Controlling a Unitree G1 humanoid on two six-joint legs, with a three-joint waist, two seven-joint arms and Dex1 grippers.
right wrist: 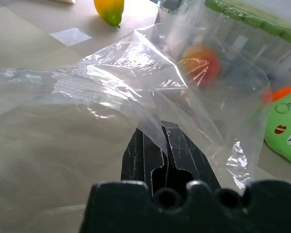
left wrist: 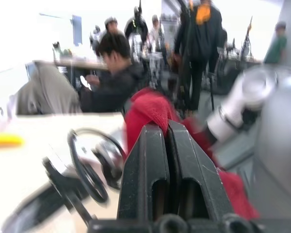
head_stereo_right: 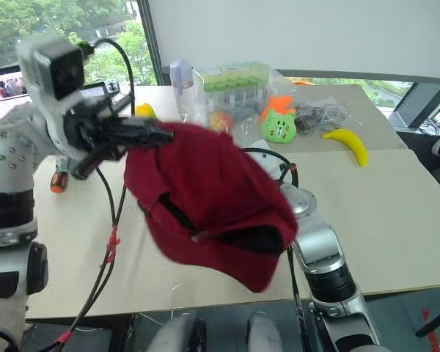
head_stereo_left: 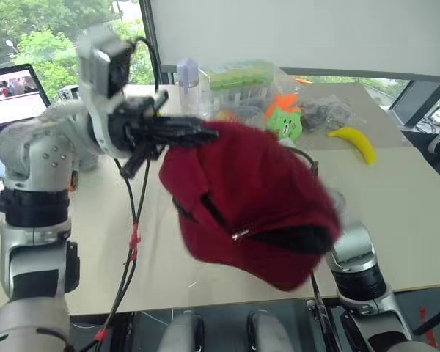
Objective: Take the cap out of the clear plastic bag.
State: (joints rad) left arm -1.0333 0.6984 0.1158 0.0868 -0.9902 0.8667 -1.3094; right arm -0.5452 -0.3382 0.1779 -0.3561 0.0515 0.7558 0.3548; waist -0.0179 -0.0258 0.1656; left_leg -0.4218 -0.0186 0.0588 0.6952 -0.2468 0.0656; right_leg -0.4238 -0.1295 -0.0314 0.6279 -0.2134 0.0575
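Note:
The maroon cap hangs in the air above the table, brim side down, and my left gripper is shut on its upper edge. The left wrist view has the red fabric pinched between the closed fingers. My right gripper is shut on a fold of the clear plastic bag, which spreads crinkled and see-through over the table ahead of it. From the head views the cap hides the right gripper and the bag. The right forearm shows to the right of the cap.
At the back of the table stand a lilac-topped bottle, a bagged rack of green-topped tubes, a green toy and a banana. A laptop sits far left. People sit and stand beyond the table.

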